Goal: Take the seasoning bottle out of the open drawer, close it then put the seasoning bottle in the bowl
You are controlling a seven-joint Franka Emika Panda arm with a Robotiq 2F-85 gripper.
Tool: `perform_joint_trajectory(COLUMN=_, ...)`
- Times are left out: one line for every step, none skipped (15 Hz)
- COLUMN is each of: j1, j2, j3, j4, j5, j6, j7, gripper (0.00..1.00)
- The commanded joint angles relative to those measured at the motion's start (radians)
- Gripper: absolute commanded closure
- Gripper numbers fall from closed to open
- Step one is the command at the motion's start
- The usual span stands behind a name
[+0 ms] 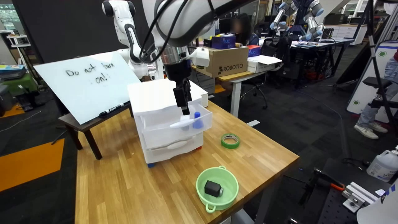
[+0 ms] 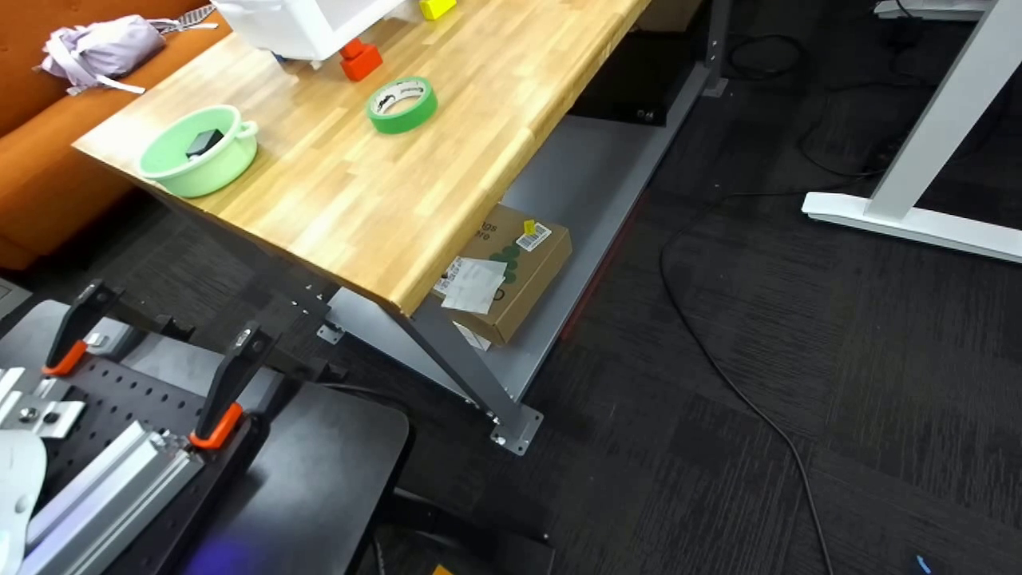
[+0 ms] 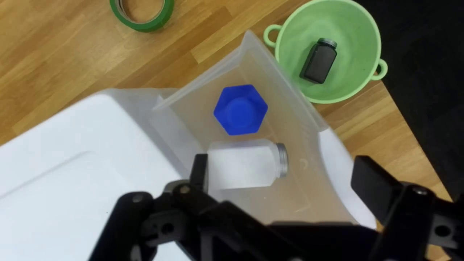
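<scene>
Wrist view shows the tool (image 3: 282, 170) with jaws spread wide over the open drawer (image 3: 297, 195), where the grey-capped white seasoning bottle (image 3: 241, 165) lies on its side beside a blue hexagonal object (image 3: 241, 110). The lime-green bowl (image 3: 355, 58) on the table (image 3: 79, 61) holds a black bottle (image 3: 320, 62). In an exterior view, the handwritten whiteboard (image 1: 80, 90) reads "Do not turn on!", a cardboard box (image 1: 231, 60) "ROBOTIQ", a blue box (image 1: 223, 42) "nuc".

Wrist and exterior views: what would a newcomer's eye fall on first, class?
Probably the lime-green bowl near the edge of the wooden table, with a small black bottle inside. Next, the blue object beside the white bottle in the open drawer. An exterior view adds the tilted whiteboard reading "Do not turn on!", on a small dark table.
</scene>
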Motion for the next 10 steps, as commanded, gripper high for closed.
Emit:
perform_joint_trajectory(j1=-0.009, j2=-0.018, j3=-0.008, j4=-0.019, j5=0.062, j6=0.022, j7=0.090, gripper=0.00)
perform_joint_trajectory(j1=-0.010, j2=-0.021, j3=-0.011, j4=-0.022, j5=0.078, j6=0.029, j7=0.114, gripper=0.00)
perform_joint_trajectory(j1=-0.010, j2=-0.024, j3=-0.015, j4=-0.027, j5=0.090, j6=0.038, j7=0.143, gripper=0.00)
perform_joint_trajectory(j1=-0.011, j2=-0.028, j3=-0.019, j4=-0.031, j5=0.102, j6=0.046, j7=0.170, gripper=0.00)
perform_joint_trajectory(j1=-0.011, j2=-0.031, j3=-0.024, j4=-0.036, j5=0.106, j6=0.056, j7=0.198, gripper=0.00)
perform_joint_trajectory(j1=-0.012, j2=-0.034, j3=-0.029, j4=-0.040, j5=0.114, j6=0.063, j7=0.223, gripper=0.00)
perform_joint_trajectory(j1=-0.014, j2=-0.037, j3=-0.033, j4=-0.044, j5=0.119, j6=0.068, j7=0.240, gripper=0.00)
perform_joint_trajectory(j1=-0.004, j2=-0.005, j3=-0.030, j4=-0.002, j5=0.092, j6=0.032, j7=0.207, gripper=0.00)
perform_joint_trajectory(j1=-0.005, j2=-0.005, j3=-0.032, j4=-0.002, j5=0.093, j6=0.032, j7=0.211, gripper=0.00)
perform_joint_trajectory(j1=-0.004, j2=-0.005, j3=-0.032, j4=-0.002, j5=0.093, j6=0.032, j7=0.211, gripper=0.00)
